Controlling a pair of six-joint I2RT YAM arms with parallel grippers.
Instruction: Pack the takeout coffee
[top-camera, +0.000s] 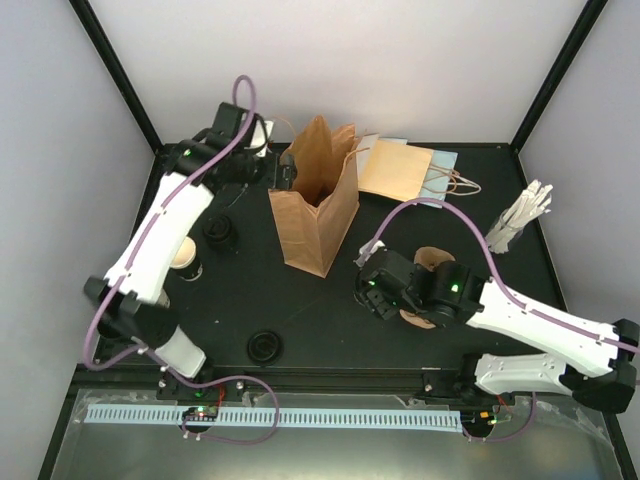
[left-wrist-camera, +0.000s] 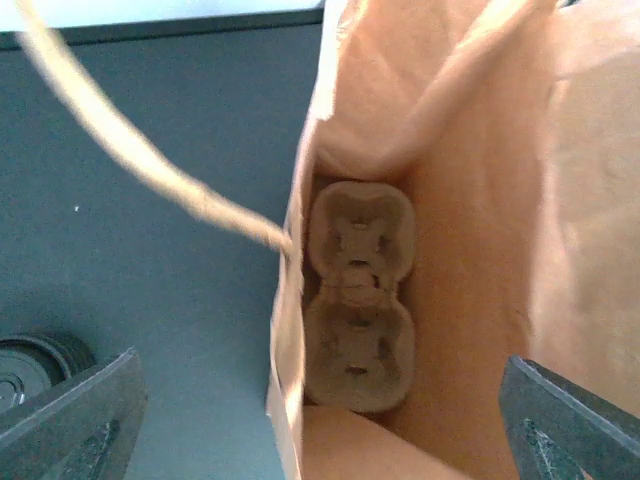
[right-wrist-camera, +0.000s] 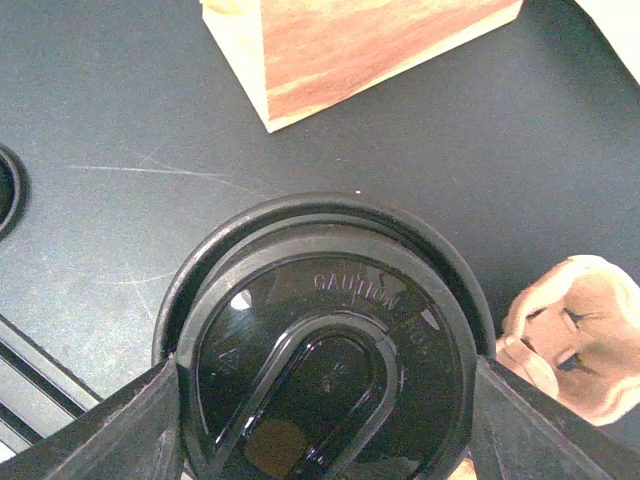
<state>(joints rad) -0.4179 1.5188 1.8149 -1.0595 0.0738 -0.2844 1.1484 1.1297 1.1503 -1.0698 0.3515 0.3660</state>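
Bag of brown paper stands upright and open mid-table. Inside, flat on its floor, lies a pulp cup carrier with both pockets unfilled.

Left gripper hangs over the bag mouth looking straight down. Its jaws are wide apart with nothing between them; the fingers show only at the frame corners. The bag's handle crosses that view.

Paper cup, cream rim and black sleeve, stands on the table at left. It sits outside the bag, partly hidden by the left arm, and just beside a loose black lid. Only this one cup can be made out.

Right gripper is to the right of the bag, low over the table. It is clamped on the sides of an embossed lid, black with "CAUTION" on it. A dark round rim rings the lid, and whatever is under it is hidden.

A second pulp piece lies just right of that grip.

Another black lid sits near the front edge. A flat handled bag lies at the back, with white sticks far right.
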